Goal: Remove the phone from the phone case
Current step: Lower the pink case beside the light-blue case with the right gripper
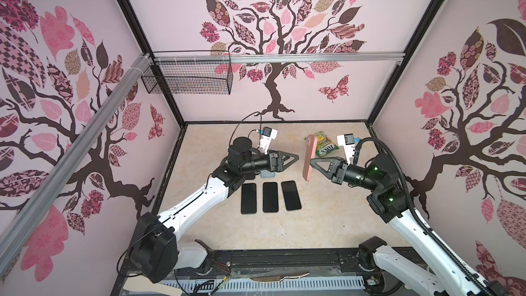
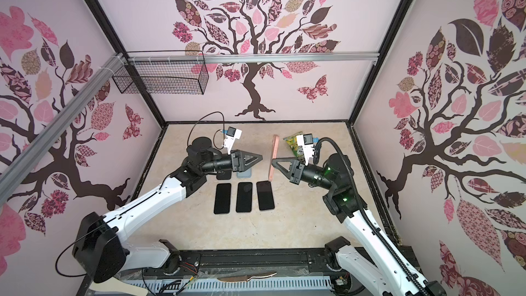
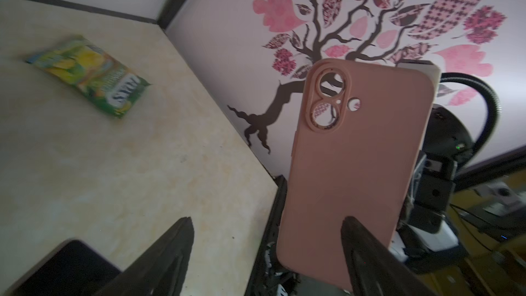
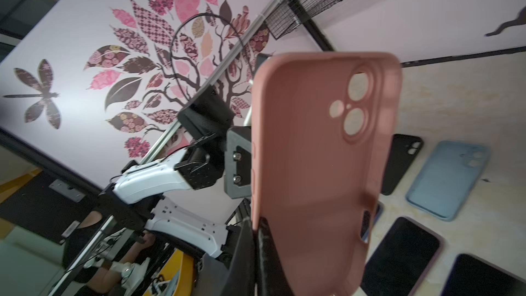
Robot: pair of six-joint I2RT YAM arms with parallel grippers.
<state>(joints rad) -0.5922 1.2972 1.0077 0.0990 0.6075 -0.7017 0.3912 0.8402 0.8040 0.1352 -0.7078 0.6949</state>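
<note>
Left jaws spread; right jaws pinching pink case (image 1: 308,158); three phones (image 1: 248,198) (image 1: 270,197) (image 1: 291,195), two other cases (image 4: 401,163) (image 4: 447,179), one packet (image 1: 324,145).

Around me stand pale pink walls (image 1: 370,95) printed with dark-branched trees (image 1: 273,86), patterned pink leaves and butterflies (image 1: 334,90). Black frame posts (image 1: 128,9) mark the corners. A silver rail (image 1: 313,57) crosses the back wall, with a black wire basket (image 1: 187,81) hanging from it. My table (image 1: 327,223) is beige and marbled, evenly lit
</note>
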